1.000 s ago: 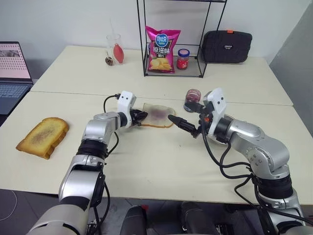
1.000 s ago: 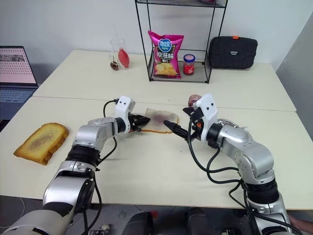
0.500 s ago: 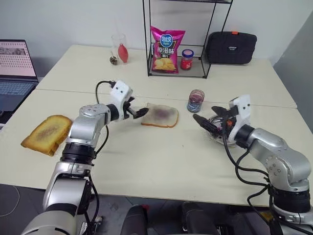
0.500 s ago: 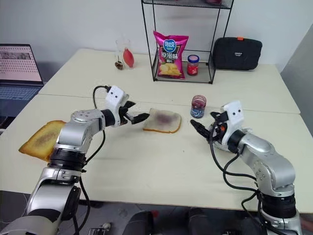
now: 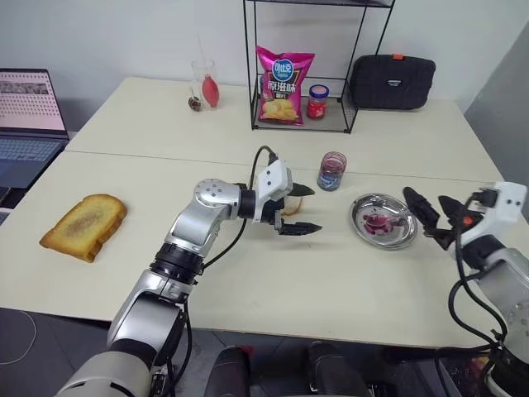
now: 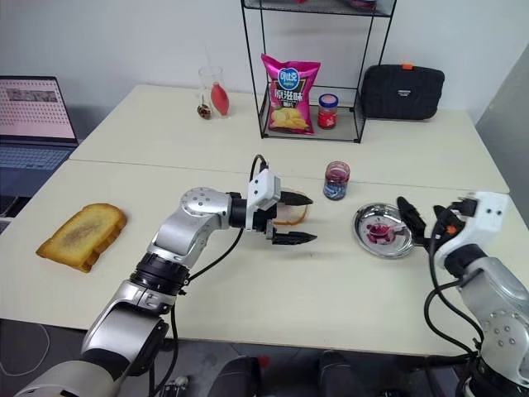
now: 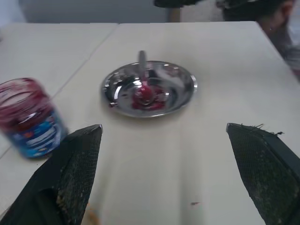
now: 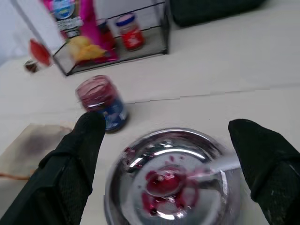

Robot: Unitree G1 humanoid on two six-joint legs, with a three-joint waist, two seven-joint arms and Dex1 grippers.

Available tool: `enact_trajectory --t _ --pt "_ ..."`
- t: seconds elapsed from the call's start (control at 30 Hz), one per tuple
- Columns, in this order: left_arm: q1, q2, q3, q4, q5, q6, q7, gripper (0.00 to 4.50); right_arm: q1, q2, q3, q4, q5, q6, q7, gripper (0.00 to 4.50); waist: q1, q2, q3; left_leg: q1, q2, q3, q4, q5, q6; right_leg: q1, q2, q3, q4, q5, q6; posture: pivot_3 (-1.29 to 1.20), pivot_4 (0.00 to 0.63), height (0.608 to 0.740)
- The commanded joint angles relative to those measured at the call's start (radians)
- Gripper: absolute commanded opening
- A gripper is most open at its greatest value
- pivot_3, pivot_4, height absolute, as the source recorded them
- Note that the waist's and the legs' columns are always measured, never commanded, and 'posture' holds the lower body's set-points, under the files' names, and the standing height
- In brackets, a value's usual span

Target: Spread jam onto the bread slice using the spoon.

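- The round steel dish [image 5: 383,222] is taken as the landmark; the spoon [image 8: 190,175] is seen lying inside it, its red-stained bowl at the dish's centre among smears of jam [image 7: 145,95] and its handle running up to the rim.
- The spoon is judged light, rigid and slim; its metal handle is likely slippery, more so where jam has reached it, so a hold on the clean upper handle near the rim is advised, well away from the sticky bowl.
- Because the handle lies low against the dish wall, a pinch across its narrow sides is judged safer than a push from above, which could tip the light dish.
- The right gripper [image 5: 431,212] is held just beside the dish on its outer side, jaws spread wide and empty.
- The left gripper [image 5: 300,208] hangs on the dish's other side, apart from it, jaws also spread wide and holding nothing.
- The bread slice [image 6: 290,215] lies beyond the left gripper from the dish, largely hidden by that gripper; it is judged soft and easily torn, so light spoon pressure would be called for.
- An open jam jar [image 5: 331,170] stands near the dish, toward the wire rack.
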Motion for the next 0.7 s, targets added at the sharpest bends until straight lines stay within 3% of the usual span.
enact_trajectory --t 0.03,0.2,0.7 --pt "-0.047 -0.023 -0.008 0.053 0.025 -0.088 -0.029 4.42 -0.008 0.022 -0.098 0.044 0.151 0.013 -0.070 4.50 -0.004 0.000 0.000 0.000 0.000 0.000 0.000 0.000 0.000 0.000 0.000 0.001 0.000 0.000 0.001 0.00 0.150 0.740" --pt "-0.052 -0.023 0.017 0.074 0.022 -0.092 -0.030 4.42 -0.062 0.033 -0.091 0.260 0.196 -0.024 -0.089 4.50 -0.016 0.002 -0.001 0.001 0.000 0.000 0.000 0.002 0.003 0.001 0.000 0.001 0.000 0.000 0.001 0.00 0.150 0.740" --pt "0.009 0.028 0.032 -0.093 0.008 0.019 0.010 4.42 -0.275 -0.071 0.063 0.809 0.068 -0.207 0.110 4.50 -0.022 0.009 0.000 0.001 0.000 0.000 -0.001 0.002 0.003 0.001 0.000 0.001 0.000 0.000 0.001 0.00 0.150 0.740"
